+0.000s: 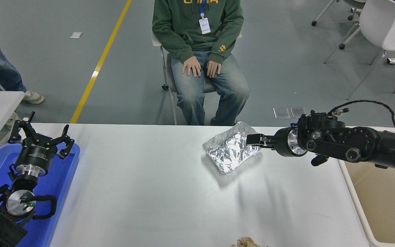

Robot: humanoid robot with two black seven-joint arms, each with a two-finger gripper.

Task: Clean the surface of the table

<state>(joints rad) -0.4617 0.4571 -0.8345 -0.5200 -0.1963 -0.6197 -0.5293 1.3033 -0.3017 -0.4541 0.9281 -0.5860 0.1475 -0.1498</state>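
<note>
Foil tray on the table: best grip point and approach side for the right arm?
Pinch the raised rim of the foil tray at its right end, coming in level from the right, where the right end effector already is. The tray is shallow, thin-walled and open-topped, so the rim is probably the only graspable edge. Squeeze lightly; foil looks crushable.

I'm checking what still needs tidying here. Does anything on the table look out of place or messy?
Yes. A crinkled foil tray sits askew on the table surface, with the right gripper still well above the table. A small brownish crumpled clump lies at the near edge, cut off by the picture. Nothing looks spilled.
</note>
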